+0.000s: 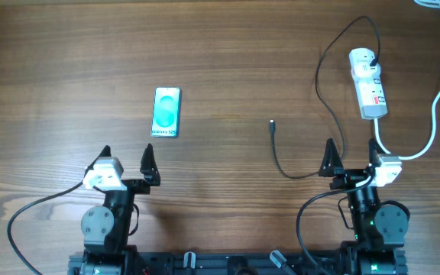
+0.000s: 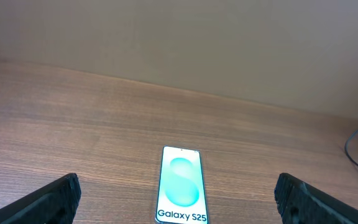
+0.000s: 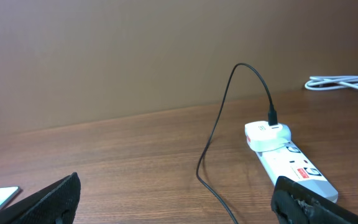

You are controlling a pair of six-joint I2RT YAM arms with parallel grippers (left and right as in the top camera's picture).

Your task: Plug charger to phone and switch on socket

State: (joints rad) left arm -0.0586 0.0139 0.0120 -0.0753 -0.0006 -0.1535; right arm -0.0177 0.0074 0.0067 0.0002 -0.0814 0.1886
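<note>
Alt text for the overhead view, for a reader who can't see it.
A teal-screened phone lies left of centre on a wooden table, a white socket at far right; the black charger plugged into the socket ends loose between them. The left gripper and right gripper sit open at the near edge, holding nothing.

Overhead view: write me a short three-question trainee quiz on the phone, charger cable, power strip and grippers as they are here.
1. Fill in: the left gripper and the right gripper both stand ___, holding nothing.
2. True or false: the free tip of the charger cable lies on the table, apart from the phone.
3. Which arm sits nearer the power strip? A: left. B: right. C: both equally.
Key: 1 open; 2 true; 3 B.
</note>
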